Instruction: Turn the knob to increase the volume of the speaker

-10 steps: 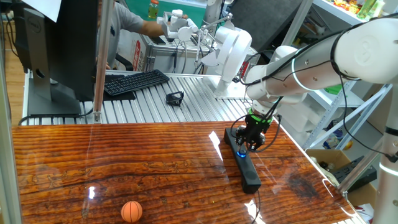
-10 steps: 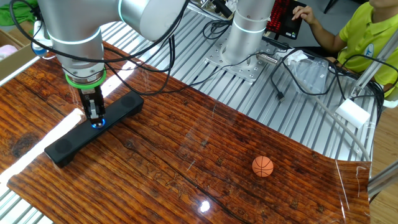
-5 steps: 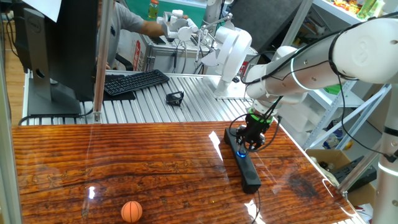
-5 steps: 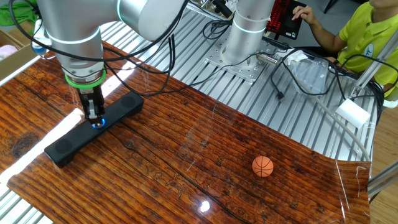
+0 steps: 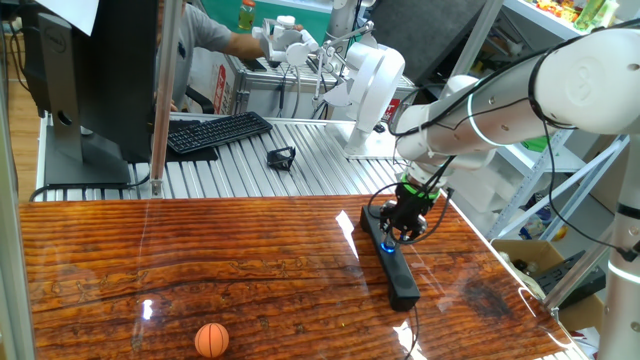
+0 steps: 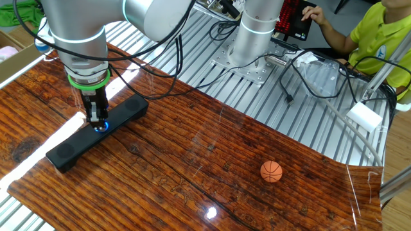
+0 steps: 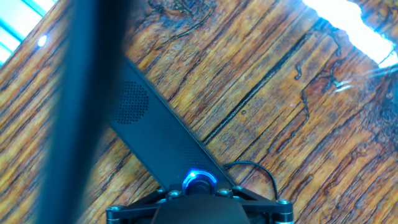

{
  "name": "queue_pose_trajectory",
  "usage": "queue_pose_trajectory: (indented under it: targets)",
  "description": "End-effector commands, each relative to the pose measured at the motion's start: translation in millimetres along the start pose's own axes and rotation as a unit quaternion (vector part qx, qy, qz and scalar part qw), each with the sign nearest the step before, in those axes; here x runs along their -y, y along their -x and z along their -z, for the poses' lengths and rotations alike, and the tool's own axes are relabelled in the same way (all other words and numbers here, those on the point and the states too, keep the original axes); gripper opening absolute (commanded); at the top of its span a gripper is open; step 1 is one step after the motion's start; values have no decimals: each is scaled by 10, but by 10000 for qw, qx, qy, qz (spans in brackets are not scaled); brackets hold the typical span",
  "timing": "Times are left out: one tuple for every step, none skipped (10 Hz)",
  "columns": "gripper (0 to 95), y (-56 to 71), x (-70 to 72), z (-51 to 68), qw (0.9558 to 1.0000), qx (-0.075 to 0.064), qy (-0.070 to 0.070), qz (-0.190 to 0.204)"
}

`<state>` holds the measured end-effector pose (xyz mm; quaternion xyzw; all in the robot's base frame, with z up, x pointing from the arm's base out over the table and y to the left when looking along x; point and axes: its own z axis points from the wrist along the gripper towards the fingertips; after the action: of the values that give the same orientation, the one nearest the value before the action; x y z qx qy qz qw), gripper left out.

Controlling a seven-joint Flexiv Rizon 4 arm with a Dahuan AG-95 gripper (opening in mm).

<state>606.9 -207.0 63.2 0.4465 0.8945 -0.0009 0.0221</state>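
Note:
The speaker [image 5: 399, 276] is a long black bar lying on the wooden table at the right; it also shows in the other fixed view [image 6: 70, 149] and runs diagonally through the hand view [image 7: 149, 124]. The knob [image 7: 199, 181] glows blue at the bottom of the hand view, between my fingers. Its blue light shows in both fixed views [image 5: 386, 246] [image 6: 99, 128]. My gripper [image 5: 400, 233] [image 6: 97, 120] points straight down onto the speaker's middle and is shut on the knob. The fingertips themselves are hidden in the hand view.
An orange ball [image 5: 211, 339] [image 6: 271, 171] lies on the wood, far from the speaker. A black keyboard [image 5: 215, 131], a small black clip [image 5: 281, 157] and a monitor [image 5: 90, 80] stand behind the table. A thin cable [image 7: 264, 177] loops beside the knob. A person [image 6: 379, 32] sits nearby.
The gripper stays on the knob in the same place. The cables at the wrist look much the same, as the hand keeps still.

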Motion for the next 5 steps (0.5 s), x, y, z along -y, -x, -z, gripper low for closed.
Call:
queue_pose_trajectory:
  targets:
    - [0, -2, -1, -2, 10000, 7, 29, -78]
    - [0, -2, -1, -2, 9999, 13, 40, -149]
    - [0, -2, -1, -2, 9998, 7, 46, -171]
    - [0, -2, -1, -2, 9997, -5, 70, -242]
    - [0, -2, -1, -2, 9996, 4, 77, -270]
